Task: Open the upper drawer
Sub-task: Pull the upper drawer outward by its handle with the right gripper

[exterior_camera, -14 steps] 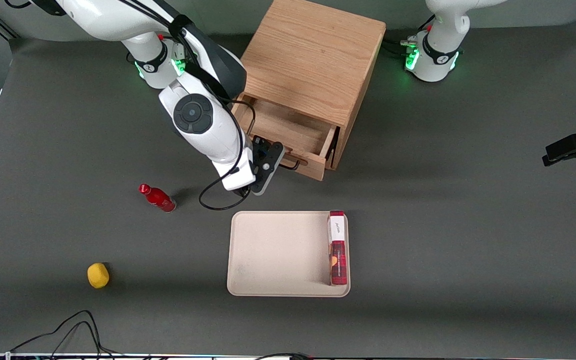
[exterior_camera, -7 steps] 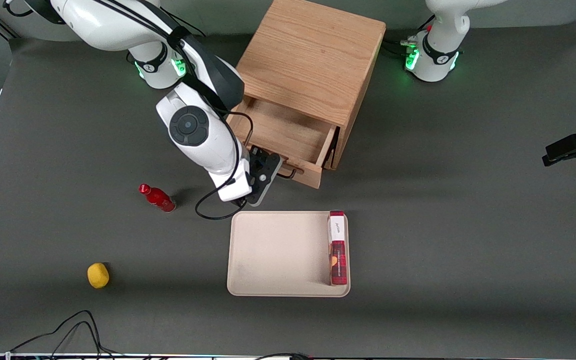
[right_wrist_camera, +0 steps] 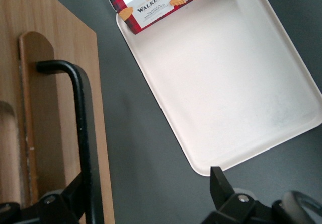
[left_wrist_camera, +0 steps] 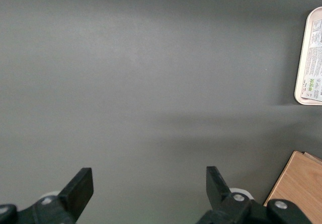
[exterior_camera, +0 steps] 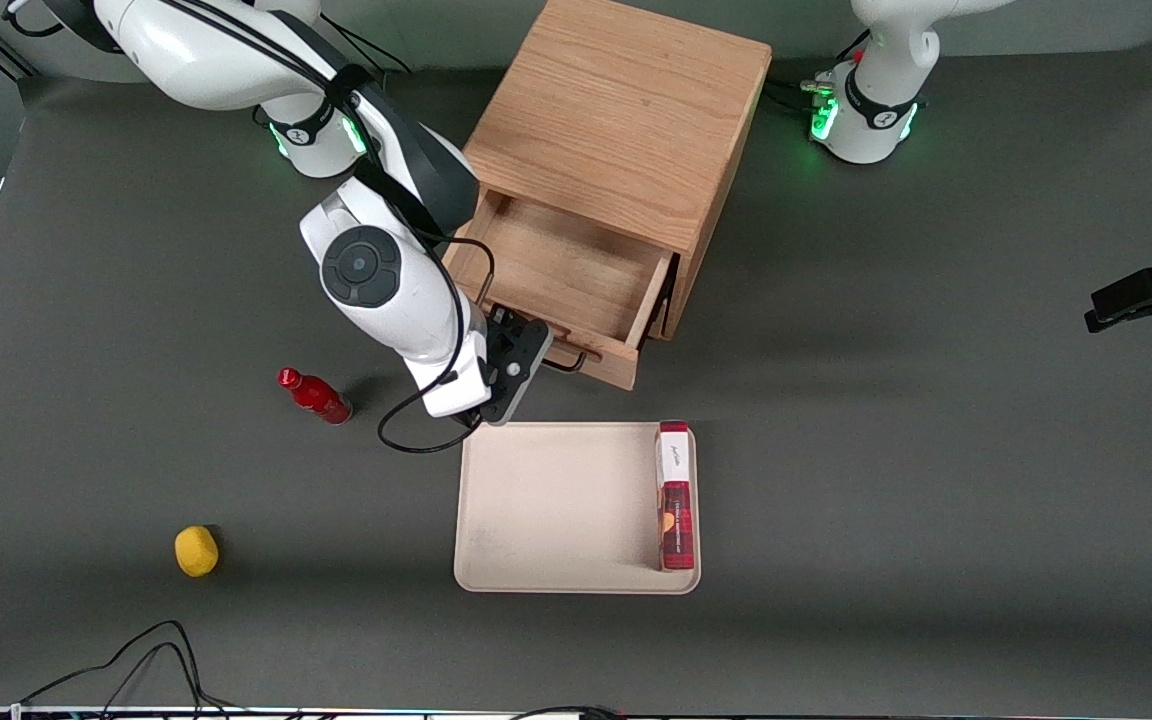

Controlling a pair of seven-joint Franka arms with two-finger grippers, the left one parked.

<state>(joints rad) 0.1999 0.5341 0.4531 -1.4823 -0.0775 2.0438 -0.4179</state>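
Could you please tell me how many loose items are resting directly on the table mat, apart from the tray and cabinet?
2. A red bottle lies beside the pincer, which is at the upper drawer handle; a yellow object sits nearer the front camera. The arm may hide others.

Oak upper drawer (exterior_camera: 561,275), black handle (right_wrist_camera: 80,128), red-tartan box (exterior_camera: 675,497).
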